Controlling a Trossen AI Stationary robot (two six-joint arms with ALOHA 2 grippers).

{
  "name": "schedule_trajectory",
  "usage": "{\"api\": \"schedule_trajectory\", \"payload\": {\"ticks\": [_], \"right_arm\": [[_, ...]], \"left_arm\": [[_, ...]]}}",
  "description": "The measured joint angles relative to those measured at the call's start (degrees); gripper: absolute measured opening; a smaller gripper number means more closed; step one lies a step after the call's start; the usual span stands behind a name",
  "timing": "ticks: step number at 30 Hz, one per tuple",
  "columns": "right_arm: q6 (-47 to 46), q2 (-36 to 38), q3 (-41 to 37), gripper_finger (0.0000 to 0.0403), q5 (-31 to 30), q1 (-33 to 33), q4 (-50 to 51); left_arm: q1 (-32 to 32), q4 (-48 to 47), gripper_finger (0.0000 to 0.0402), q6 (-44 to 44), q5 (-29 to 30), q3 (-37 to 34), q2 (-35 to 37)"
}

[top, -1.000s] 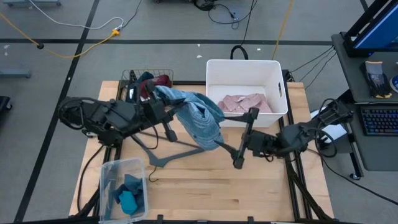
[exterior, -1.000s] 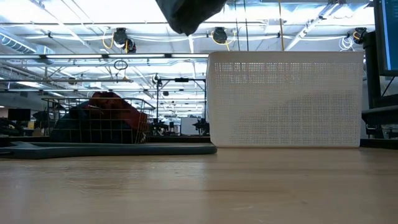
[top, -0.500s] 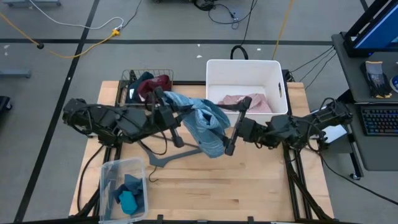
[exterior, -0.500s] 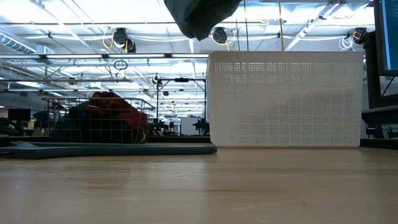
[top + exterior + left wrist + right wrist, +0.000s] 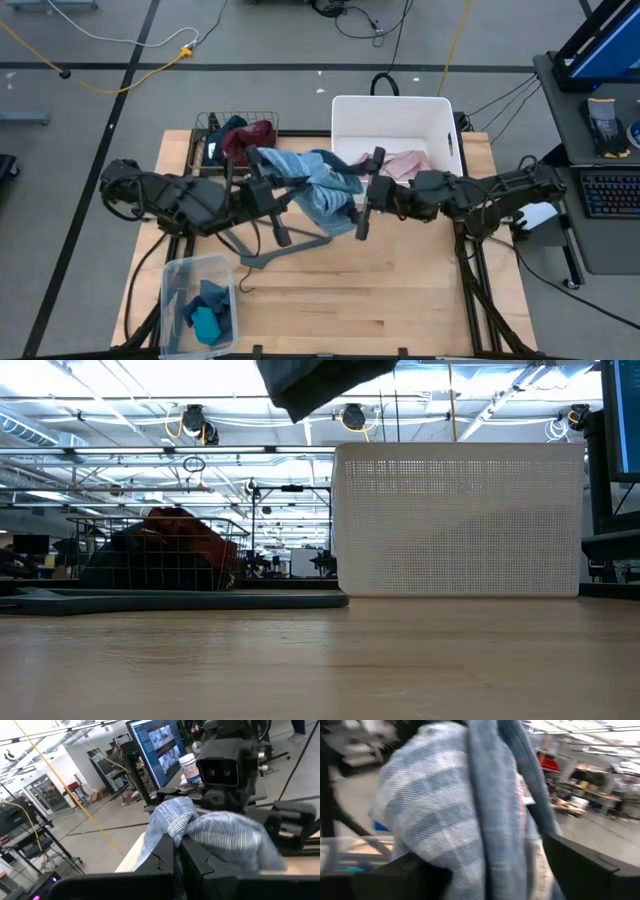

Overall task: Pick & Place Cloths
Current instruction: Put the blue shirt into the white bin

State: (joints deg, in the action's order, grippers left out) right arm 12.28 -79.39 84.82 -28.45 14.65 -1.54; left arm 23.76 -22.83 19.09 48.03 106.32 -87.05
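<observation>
The light blue striped shirt [image 5: 318,190] hangs bunched above the table's middle, with my left gripper [image 5: 272,190] shut on it. Its lower end [image 5: 320,382] hangs clear of the tabletop. My right gripper [image 5: 358,197] is open at the shirt's right side. Its fingers [image 5: 395,872] stand on either side of the hanging cloth [image 5: 470,810]. A pink shirt [image 5: 405,165] lies in the white bin [image 5: 445,135]. My left gripper pinches a bunched fold near the shirt's top [image 5: 175,827] between its two shut fingers [image 5: 162,862]. They come in about level from the table's left. The shirt drapes over and past the fingers and hangs slack, lifted clear of the table. Whether my right gripper touches the shirt I cannot tell.
A wire basket [image 5: 215,125] at the far left holds maroon and dark pieces. A clear box [image 5: 175,290] with teal pieces stands at the near left. The grey hanger [image 5: 262,257] lies on the table under the shirt.
My right gripper has swung toward the table's left and far edge. It has come up to the hanging shirt, and its fingers now stand on either side of the cloth. The shirt stays lifted in my left gripper.
</observation>
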Motion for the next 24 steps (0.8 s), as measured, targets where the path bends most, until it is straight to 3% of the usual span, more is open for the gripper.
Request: {"api": "schedule_trajectory", "payload": {"ticks": [5, 12, 13, 20, 24], "right_arm": [[-2.56, 0.06, 0.00, 0.0232, 3.18, -1.13, -0.33], [-2.61, 0.08, 0.00, 0.0032, 3.24, -1.15, -0.33], [-2.50, 0.08, 0.00, 0.0020, 3.23, -1.17, -0.33], [-2.70, 0.42, -0.02, 0.0012, 3.04, -0.65, -0.13], [-2.60, 1.49, -0.07, 0.0012, 2.98, -0.67, 0.66]], "left_arm": [[0.92, 0.01, 0.0000, -0.28, 0.02, 0.00, 0.00], [1.62, -0.36, 0.0004, -0.75, 0.02, 0.00, 0.00], [1.60, -0.60, 0.0005, -1.14, 0.02, 0.00, 0.00], [1.62, -0.83, 0.0010, -2.71, -0.02, 0.00, 0.02], [1.81, -0.50, 0.0040, -3.97, -0.12, 0.00, 0.04]]}}
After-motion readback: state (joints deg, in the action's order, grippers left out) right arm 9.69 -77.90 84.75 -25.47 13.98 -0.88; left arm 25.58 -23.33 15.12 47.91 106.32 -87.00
